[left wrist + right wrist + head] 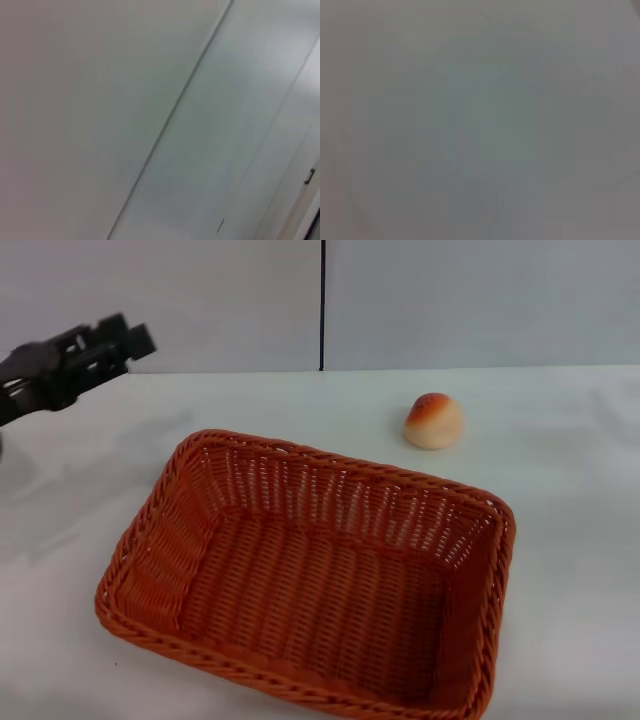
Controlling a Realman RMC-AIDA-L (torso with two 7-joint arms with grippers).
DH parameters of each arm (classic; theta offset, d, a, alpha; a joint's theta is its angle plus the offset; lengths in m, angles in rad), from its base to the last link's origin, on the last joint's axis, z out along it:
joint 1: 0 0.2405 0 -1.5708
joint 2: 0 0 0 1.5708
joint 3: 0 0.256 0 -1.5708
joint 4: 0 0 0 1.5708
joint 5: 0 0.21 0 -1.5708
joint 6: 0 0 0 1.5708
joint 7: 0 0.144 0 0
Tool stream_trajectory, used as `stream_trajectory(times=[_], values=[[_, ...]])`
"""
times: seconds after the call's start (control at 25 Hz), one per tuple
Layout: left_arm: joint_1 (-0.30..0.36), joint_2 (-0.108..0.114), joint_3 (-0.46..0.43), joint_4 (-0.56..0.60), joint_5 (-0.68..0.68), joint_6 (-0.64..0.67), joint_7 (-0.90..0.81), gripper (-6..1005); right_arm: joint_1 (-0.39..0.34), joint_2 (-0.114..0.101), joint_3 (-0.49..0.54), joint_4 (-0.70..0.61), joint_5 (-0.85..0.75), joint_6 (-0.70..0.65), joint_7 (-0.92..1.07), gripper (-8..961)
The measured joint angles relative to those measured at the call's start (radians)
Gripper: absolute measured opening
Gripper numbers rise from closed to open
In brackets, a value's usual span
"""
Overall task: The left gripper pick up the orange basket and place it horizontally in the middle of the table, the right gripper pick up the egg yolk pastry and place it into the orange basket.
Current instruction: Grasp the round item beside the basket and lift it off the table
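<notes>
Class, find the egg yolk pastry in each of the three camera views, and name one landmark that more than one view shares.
Head view: the egg yolk pastry sits on the white table, beyond the far right corner of the orange basket, apart from it.
Left wrist view: not in it; only grey wall panels.
Right wrist view: not in it; a blank surface.
Shared landmark: the grey wall's seam, in the head and left wrist views.
</notes>
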Motion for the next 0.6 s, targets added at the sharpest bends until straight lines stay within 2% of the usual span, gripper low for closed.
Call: stream_trajectory(times=[0.04,0.08,0.12,0.16,0.2,0.24,0.32,0.36,0.4,0.44,0.48,0.52,0.6], values=[[-0.011,0.001,-0.006,-0.042,-0.014,-0.001,0.057,646,0.01,-0.017,-0.068,-0.046,-0.022,-0.007,0.1,654],[-0.011,0.001,-0.006,-0.042,-0.014,-0.001,0.057,645,0.01,-0.017,-0.068,-0.046,-0.022,-0.007,0.1,654],[-0.017,0.001,-0.009,-0.069,-0.028,-0.002,0.107,645,0.033,-0.047,-0.183,-0.117,-0.067,-0.016,0.283,654],[-0.017,0.001,-0.009,-0.069,-0.028,-0.002,0.107,644,0.033,-0.047,-0.183,-0.117,-0.067,-0.016,0.283,654],[-0.019,-0.001,-0.01,-0.084,-0.044,-0.001,0.154,644,0.048,-0.062,-0.233,-0.152,-0.092,-0.022,0.363,654],[-0.021,-0.004,-0.002,-0.145,-0.108,0.014,0.29,643,0.066,-0.075,-0.27,-0.181,-0.123,-0.031,0.433,654],[-0.022,-0.004,0.002,-0.18,-0.142,0.025,0.352,642,0.115,-0.093,-0.313,-0.229,-0.199,-0.049,0.527,654],[-0.025,-0.003,0.002,-0.232,-0.187,0.036,0.442,642,0.17,-0.109,-0.336,-0.248,-0.295,-0.053,0.602,654],[-0.025,-0.003,0.002,-0.232,-0.187,0.036,0.442,641,0.17,-0.109,-0.336,-0.248,-0.295,-0.053,0.602,654],[-0.025,-0.005,0.002,-0.262,-0.222,0.044,0.512,641,0.231,-0.121,-0.364,-0.249,-0.405,-0.054,0.664,654],[-0.025,-0.005,0.002,-0.262,-0.222,0.044,0.512,640,0.231,-0.121,-0.364,-0.249,-0.405,-0.054,0.664,654],[-0.024,-0.006,0.002,-0.298,-0.251,0.055,0.574,640,0.283,-0.125,-0.399,-0.247,-0.487,-0.05,0.706,655],[-0.024,-0.006,0.002,-0.321,-0.264,0.06,0.607,639,0.305,-0.125,-0.421,-0.246,-0.517,-0.041,0.721,655]])
